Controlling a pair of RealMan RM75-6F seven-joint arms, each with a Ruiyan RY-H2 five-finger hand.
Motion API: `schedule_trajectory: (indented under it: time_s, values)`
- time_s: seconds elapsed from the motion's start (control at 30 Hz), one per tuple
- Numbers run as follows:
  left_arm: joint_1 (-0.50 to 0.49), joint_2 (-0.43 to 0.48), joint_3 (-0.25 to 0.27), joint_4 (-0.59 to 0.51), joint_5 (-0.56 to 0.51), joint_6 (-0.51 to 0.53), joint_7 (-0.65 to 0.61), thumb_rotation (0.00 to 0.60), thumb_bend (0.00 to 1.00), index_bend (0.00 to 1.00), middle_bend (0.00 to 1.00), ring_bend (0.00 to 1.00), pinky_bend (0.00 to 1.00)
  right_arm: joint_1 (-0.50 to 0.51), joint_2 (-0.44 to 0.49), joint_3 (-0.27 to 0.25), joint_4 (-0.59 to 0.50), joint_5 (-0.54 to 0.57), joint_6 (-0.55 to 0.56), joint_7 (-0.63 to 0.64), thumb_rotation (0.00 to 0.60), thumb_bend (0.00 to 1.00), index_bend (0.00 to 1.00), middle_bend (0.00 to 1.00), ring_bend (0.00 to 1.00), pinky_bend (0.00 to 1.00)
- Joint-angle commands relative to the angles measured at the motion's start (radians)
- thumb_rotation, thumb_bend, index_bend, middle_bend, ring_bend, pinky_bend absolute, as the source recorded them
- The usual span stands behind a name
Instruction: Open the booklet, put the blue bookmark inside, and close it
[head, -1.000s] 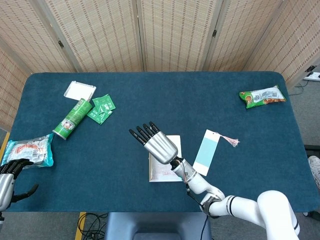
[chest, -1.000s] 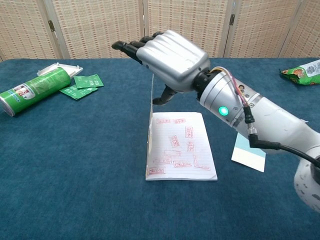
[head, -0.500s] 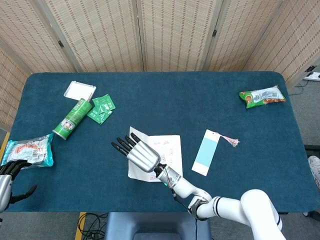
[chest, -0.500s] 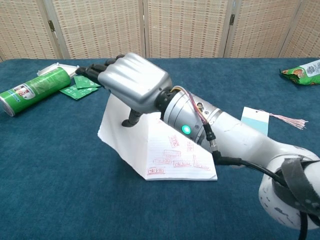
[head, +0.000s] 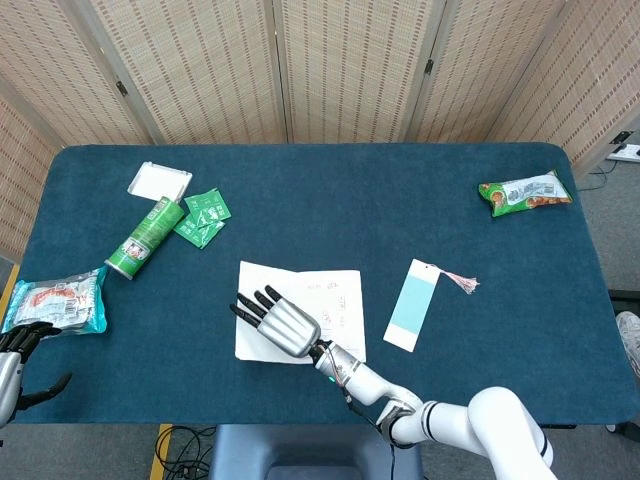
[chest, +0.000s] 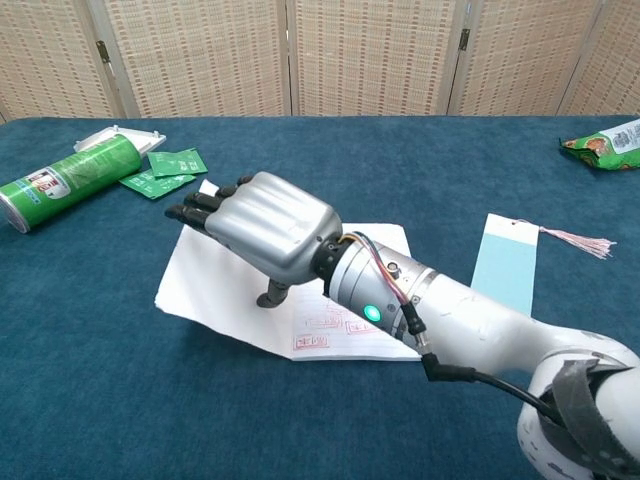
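On the blue table (head: 420, 200), the booklet (head: 330, 300) lies spread open near the front edge. The right hand (head: 277, 321) is flat over its left page, fingers (chest: 195, 209) stretched out and apart, thumb touching the paper, not gripping anything. The blue bookmark (head: 409, 304) sits just right of the booklet, apart from it, tassel pointing away. The left hand (head: 18, 352) is way off to the left of the booklet at the table edge, fingers spread and holding nothing, beside a snack bag (head: 56, 300).
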Motion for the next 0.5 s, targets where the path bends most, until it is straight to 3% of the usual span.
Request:
schedule_trajectory:
  time_s: [0.03,0.3,0.5]
  values:
    - [0.001,0.000,0.000,0.000,0.001,0.001,0.000,0.600,0.24,0.32,0.26,0.21,0.25,-0.003,-0.005,-0.012,0.010,-0.002,-0.006,-0.002,0.600,0.00,0.00,0.09,0.20,0.27]
    - [0.002,0.000,0.001,-0.001,0.003,0.000,-0.001,0.600,0.24,0.32,0.26,0.21,0.25,-0.013,-0.017,-0.038,0.035,-0.008,-0.013,-0.003,0.600,0.00,0.00,0.09,0.20,0.27]
    - [0.004,0.003,0.002,-0.001,0.001,0.001,-0.004,0.600,0.24,0.32,0.26,0.21,0.25,-0.014,0.003,-0.026,0.016,-0.021,0.028,0.038,0.600,0.00,0.00,0.09,0.20,0.27]
